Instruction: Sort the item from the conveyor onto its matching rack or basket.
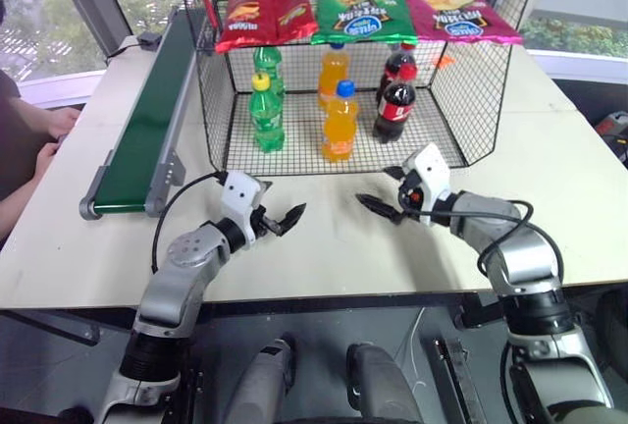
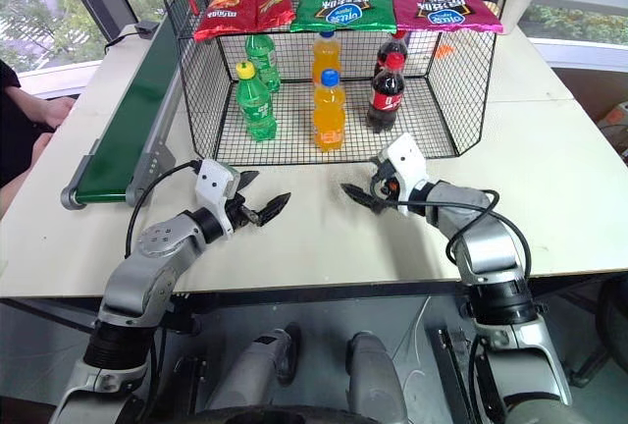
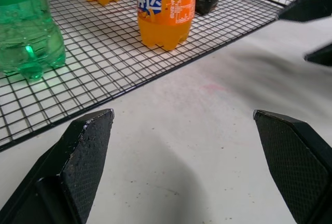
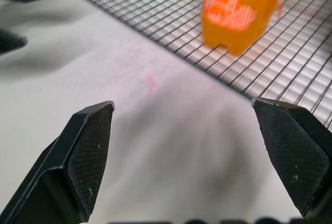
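Left gripper (image 1: 280, 218) and right gripper (image 1: 385, 203): jaws spread wide, empty; both apparently just above table (image 1: 324, 247), tips facing.

It looked like a robotics lab staged as a shop. A white tabletop (image 1: 324, 247) by large windows (image 1: 59, 12) carried a small conveyor (image 1: 147, 120) and a black wire-mesh cage (image 1: 461, 110) stocked like a store shelf, with soda bottles (image 1: 340, 122) inside and crisp bags (image 1: 363, 10) on top.
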Controlling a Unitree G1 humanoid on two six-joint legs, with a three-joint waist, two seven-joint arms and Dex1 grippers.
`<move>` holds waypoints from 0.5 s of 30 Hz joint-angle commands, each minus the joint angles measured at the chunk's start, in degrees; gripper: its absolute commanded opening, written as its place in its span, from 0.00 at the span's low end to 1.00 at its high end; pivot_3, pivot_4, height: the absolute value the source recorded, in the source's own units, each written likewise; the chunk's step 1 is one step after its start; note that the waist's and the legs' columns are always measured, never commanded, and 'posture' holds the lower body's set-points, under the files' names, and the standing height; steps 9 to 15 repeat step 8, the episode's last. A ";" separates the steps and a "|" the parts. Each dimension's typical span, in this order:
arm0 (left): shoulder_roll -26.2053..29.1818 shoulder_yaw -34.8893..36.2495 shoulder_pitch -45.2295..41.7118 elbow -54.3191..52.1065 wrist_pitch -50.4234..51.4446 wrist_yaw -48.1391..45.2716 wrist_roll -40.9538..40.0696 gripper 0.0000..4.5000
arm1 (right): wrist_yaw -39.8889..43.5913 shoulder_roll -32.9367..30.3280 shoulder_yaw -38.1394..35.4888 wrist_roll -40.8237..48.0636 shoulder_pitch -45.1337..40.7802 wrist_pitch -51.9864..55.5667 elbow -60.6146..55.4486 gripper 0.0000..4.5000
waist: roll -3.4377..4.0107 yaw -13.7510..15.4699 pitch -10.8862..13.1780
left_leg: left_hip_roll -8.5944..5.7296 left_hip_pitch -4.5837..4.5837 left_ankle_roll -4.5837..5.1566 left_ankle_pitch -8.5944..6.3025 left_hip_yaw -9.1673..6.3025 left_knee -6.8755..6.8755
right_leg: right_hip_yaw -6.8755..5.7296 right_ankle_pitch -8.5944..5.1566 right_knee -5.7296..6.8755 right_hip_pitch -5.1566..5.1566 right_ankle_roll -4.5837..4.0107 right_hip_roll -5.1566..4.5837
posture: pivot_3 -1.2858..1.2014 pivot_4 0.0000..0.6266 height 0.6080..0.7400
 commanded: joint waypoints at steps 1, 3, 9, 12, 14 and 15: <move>0.49 0.54 -0.04 -2.48 -0.10 -0.73 -1.17 1.00 | 4.95 -3.46 -0.49 3.42 3.10 0.84 -5.80 0.98 | -0.01 0.00 0.00 | 0.00 0.00 0.00 0.00 0.00 0.00 | 0.00 0.00 -0.01 0.00 0.00 -0.01 | 0.52 0.24 0.98; 0.71 0.48 -0.03 -2.36 -0.47 -1.24 -1.36 1.00 | 6.17 -4.45 -0.68 4.67 3.98 1.38 -6.73 0.98 | -0.01 -0.03 0.00 | 0.01 0.00 0.00 -0.01 0.00 0.00 | -0.01 -0.01 -0.02 0.01 0.00 -0.02 | 0.52 0.24 0.98; 0.52 0.64 -0.02 -2.17 -0.59 -1.75 -2.20 1.00 | 7.18 -5.07 -0.97 6.03 4.29 1.84 -7.63 0.98 | 0.00 -0.15 -0.01 | 0.05 0.01 0.00 -0.01 0.01 0.01 | -0.01 -0.01 -0.01 0.01 0.00 -0.01 | 0.52 0.24 0.98; 0.52 0.64 -0.02 -2.17 -0.59 -1.75 -2.20 1.00 | 7.18 -5.07 -0.97 6.03 4.29 1.84 -7.63 0.98 | 0.00 -0.15 -0.01 | 0.05 0.01 0.00 -0.01 0.01 0.01 | -0.01 -0.01 -0.01 0.01 0.00 -0.01 | 0.52 0.24 0.98; 0.52 0.64 -0.02 -2.17 -0.59 -1.75 -2.20 1.00 | 7.18 -5.07 -0.97 6.03 4.29 1.84 -7.63 0.98 | 0.00 -0.15 -0.01 | 0.05 0.01 0.00 -0.01 0.01 0.01 | -0.01 -0.01 -0.01 0.01 0.00 -0.01 | 0.52 0.24 0.98; 0.52 0.64 -0.02 -2.17 -0.59 -1.75 -2.20 1.00 | 7.18 -5.07 -0.97 6.03 4.29 1.84 -7.63 0.98 | 0.00 -0.15 -0.01 | 0.05 0.01 0.00 -0.01 0.01 0.01 | -0.01 -0.01 -0.01 0.01 0.00 -0.01 | 0.52 0.24 0.98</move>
